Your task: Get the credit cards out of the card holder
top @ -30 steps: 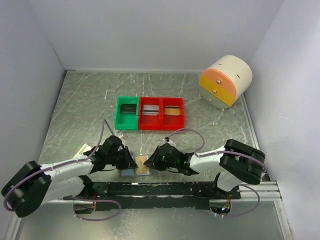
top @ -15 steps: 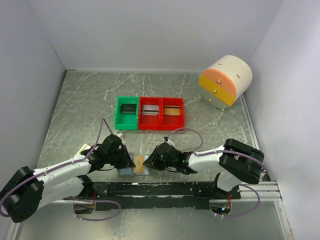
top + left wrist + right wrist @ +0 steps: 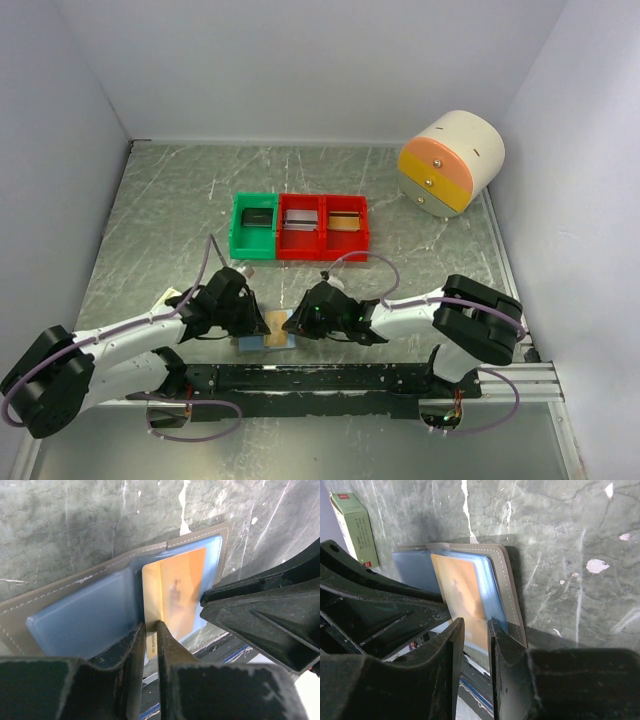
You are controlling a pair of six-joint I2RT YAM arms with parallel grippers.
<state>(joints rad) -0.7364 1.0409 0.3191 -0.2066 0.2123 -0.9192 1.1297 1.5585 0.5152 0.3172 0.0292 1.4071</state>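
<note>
The grey card holder (image 3: 252, 344) lies open at the table's near edge, pale blue pockets up (image 3: 85, 615) (image 3: 505, 575). One orange credit card (image 3: 276, 322) (image 3: 175, 590) (image 3: 462, 585) sits in a pocket beside the fold. Its printed end lies within the holder's near edge. My left gripper (image 3: 258, 320) (image 3: 151, 630) stands over that end with its jaws narrowly apart, the card's face showing in the gap. My right gripper (image 3: 298, 322) (image 3: 476, 627) has its jaws a little apart, and one fingertip (image 3: 504, 630) rests at the pocket's near edge.
A green bin (image 3: 255, 225) and two red bins (image 3: 322, 226) stand in a row mid-table. A round drawer unit (image 3: 450, 162) is at the back right. A small green-and-white box (image 3: 170, 298) (image 3: 357, 527) lies left of the holder. The black base rail (image 3: 320, 378) runs just beneath it.
Both grippers have edged slightly left and away from the rail. The orange card and the holder have shifted left with them.
</note>
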